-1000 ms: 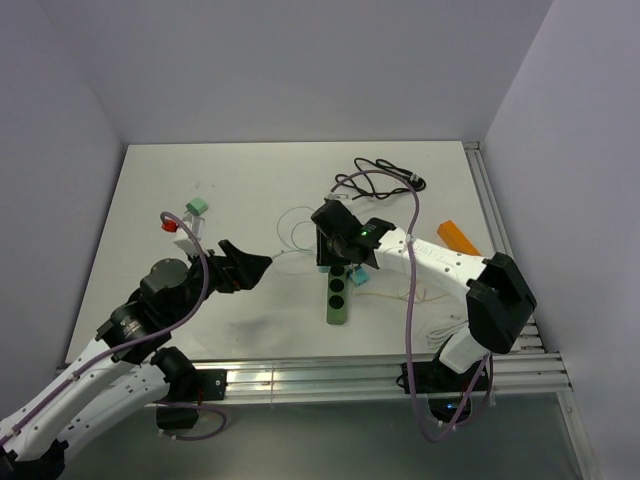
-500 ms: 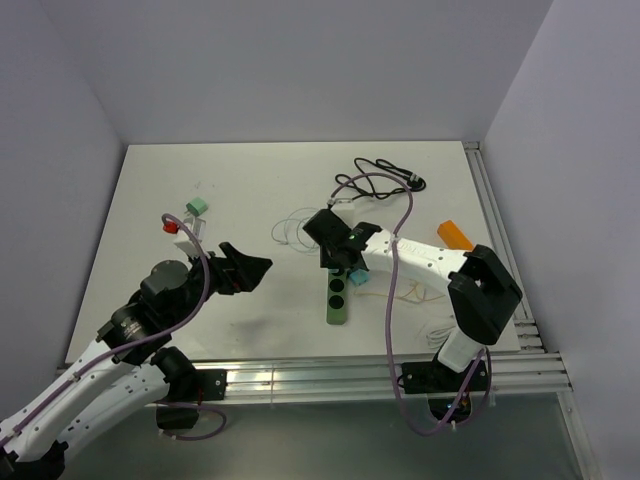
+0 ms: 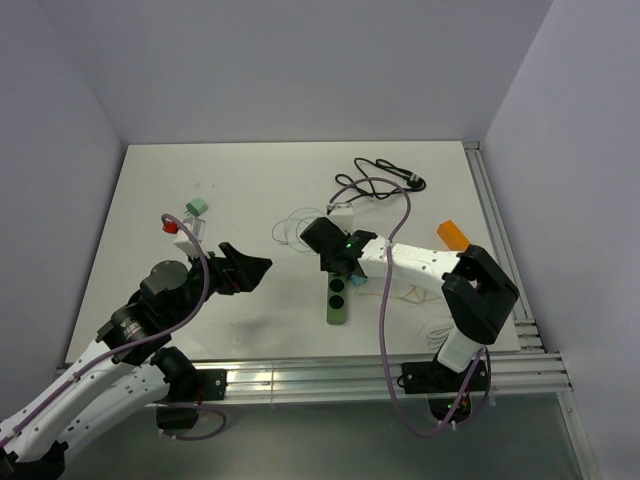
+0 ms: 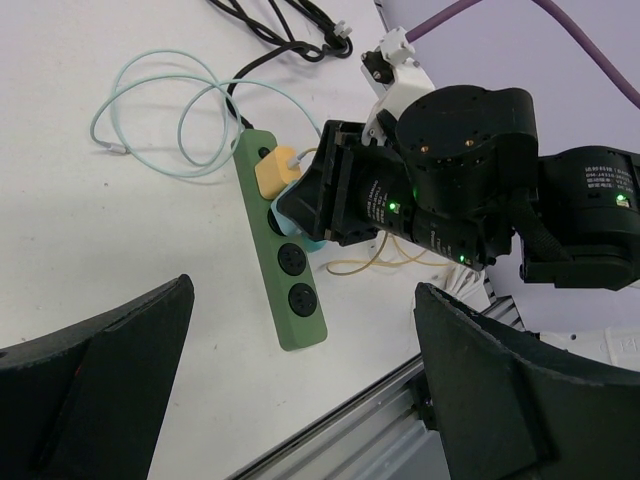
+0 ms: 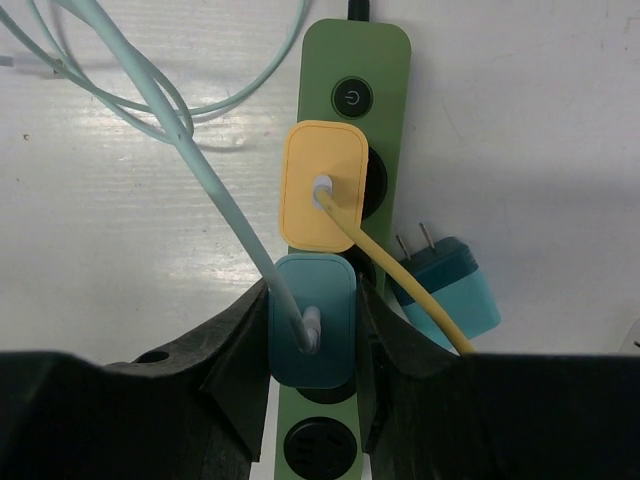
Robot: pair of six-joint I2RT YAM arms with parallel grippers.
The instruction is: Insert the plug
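A green power strip (image 3: pixel 337 300) (image 5: pixel 355 60) (image 4: pixel 291 291) lies mid-table, pointing toward the near edge. A yellow plug (image 5: pixel 322 200) sits in its upper socket. My right gripper (image 3: pixel 338 262) (image 5: pixel 312 300) is shut on a teal plug (image 5: pixel 312 325) with a pale teal cable. It holds that plug over the socket just below the yellow one. Whether its prongs are in is hidden. My left gripper (image 3: pixel 245 268) hovers open and empty to the left of the strip, its fingers (image 4: pixel 110 390) wide apart.
A second teal plug (image 5: pixel 450 290) lies prongs-up against the strip's right side. A black cable (image 3: pixel 385 175) coils at the back, an orange block (image 3: pixel 453 235) lies at right, and small green (image 3: pixel 197 206) and red (image 3: pixel 169 225) pieces at left. An aluminium rail (image 3: pixel 350 375) runs along the near edge.
My right gripper has shifted slightly right and down with the teal plug, settling over the strip. The left arm has stayed put.
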